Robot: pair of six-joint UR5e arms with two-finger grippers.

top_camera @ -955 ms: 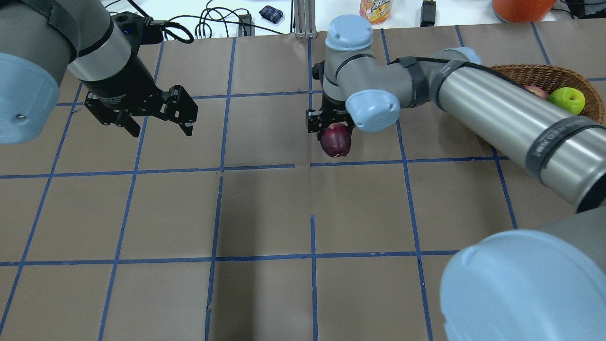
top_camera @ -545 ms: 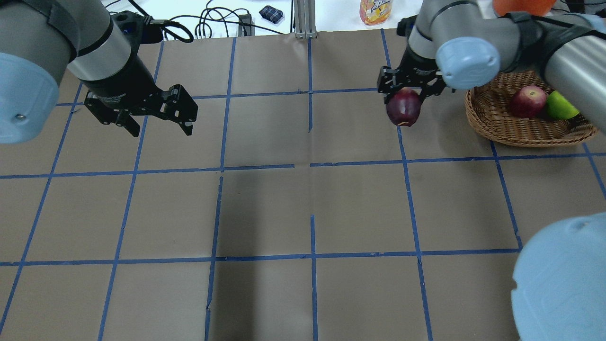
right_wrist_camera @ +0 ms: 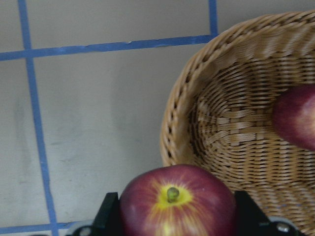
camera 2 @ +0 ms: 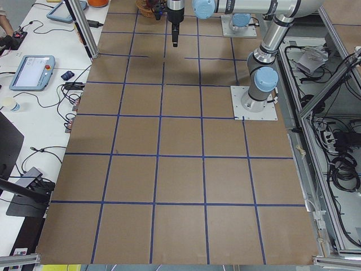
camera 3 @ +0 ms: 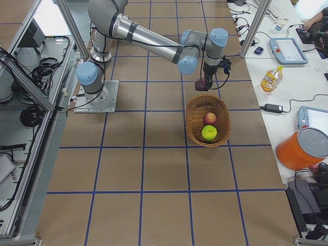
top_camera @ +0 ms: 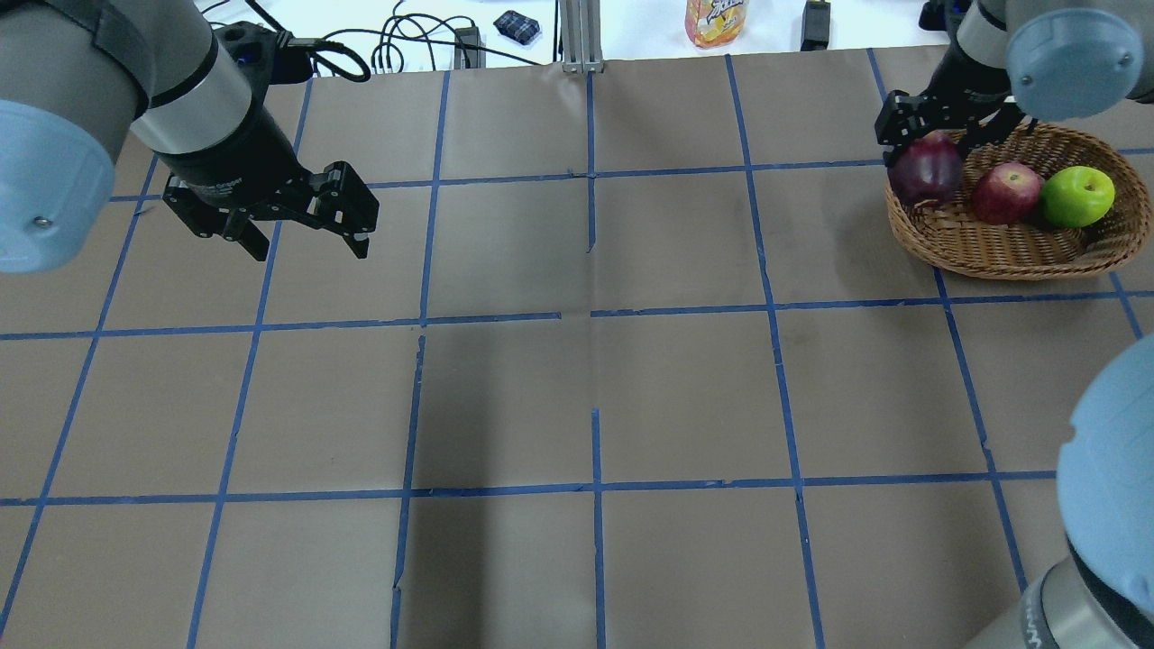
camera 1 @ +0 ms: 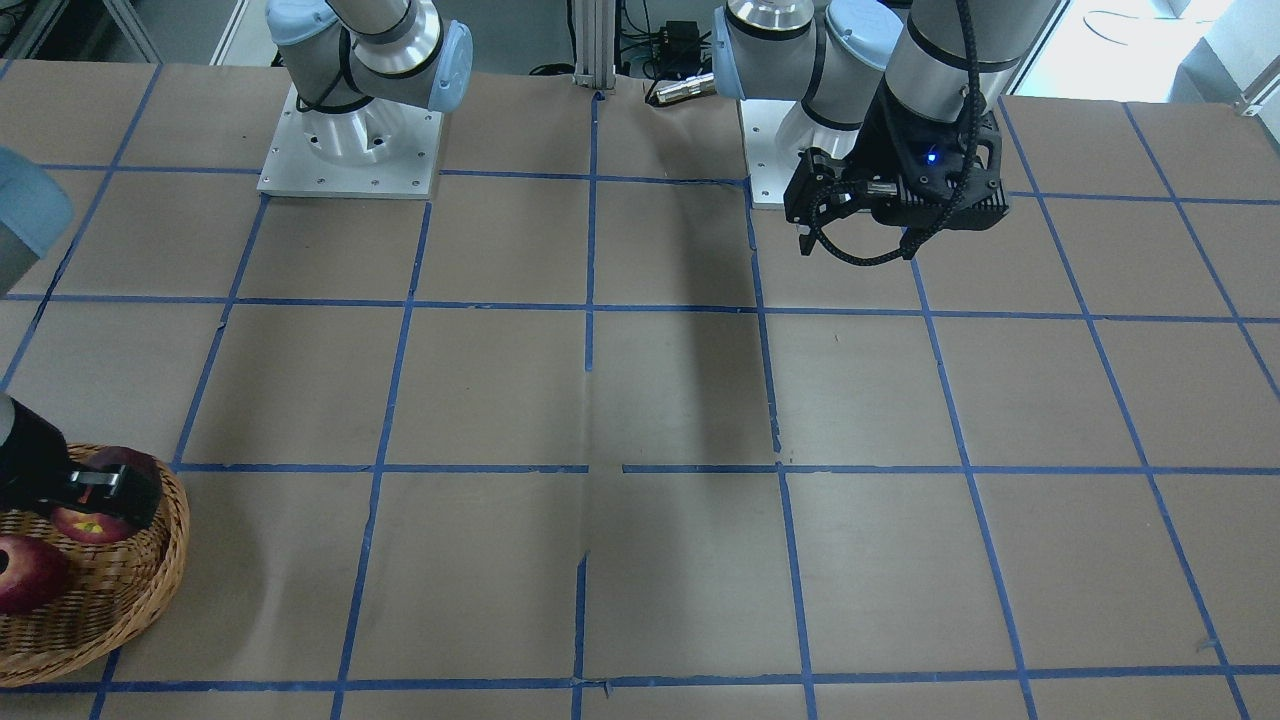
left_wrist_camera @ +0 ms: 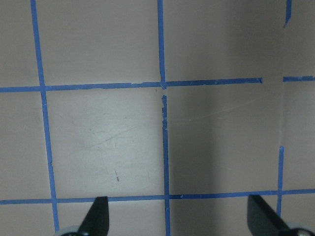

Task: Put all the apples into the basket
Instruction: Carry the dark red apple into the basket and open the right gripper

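The wicker basket [top_camera: 1010, 252] stands at the table's far right. In it lie a red apple [top_camera: 1005, 192] and a yellow-green apple [top_camera: 1077, 196]. My right gripper [top_camera: 933, 144] is shut on the dark maroon apple [top_camera: 926, 171] and holds it just above the basket's left rim. In the right wrist view the held apple [right_wrist_camera: 177, 196] shows a yellowish stem end between the fingers, with the basket's rim [right_wrist_camera: 172, 123] right beyond it. My left gripper [top_camera: 306, 245] hangs open and empty over the table's far left; its wrist view shows only bare table.
Brown paper with a blue tape grid covers the table [top_camera: 595, 379]. A juice bottle [top_camera: 717, 20] and cables [top_camera: 397, 45] lie beyond the far edge. An orange bucket [camera 3: 302, 148] stands on the side bench near the basket.
My right arm has carried the maroon apple rightwards, from the table's middle to the basket's left rim. The left arm has not moved.
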